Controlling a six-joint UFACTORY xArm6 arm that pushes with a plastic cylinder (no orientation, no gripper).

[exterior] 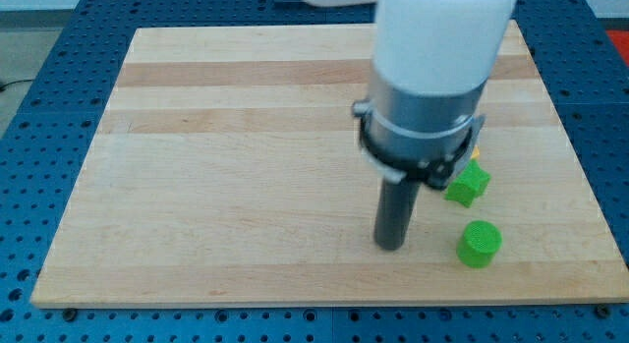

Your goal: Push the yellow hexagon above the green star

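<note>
The rod's tip (391, 247), with no gripper to open or shut, is moving left of the green star (467, 184) and green cylinder (480, 244), while the yellow hexagon (475, 150) shows only as a sliver up-right behind the arm, just above the star.

Single camera view only; no second view, no overlap. Camera raised, looks down at slant across wooden worktop (246, 156) from its near long edge toward far edge. All four worktop edges in frame; blue perforated base (59, 78) visible around them. Arm body (432, 78) close to lens, large, cropped at view's top, hides part of far right corner region.
</note>
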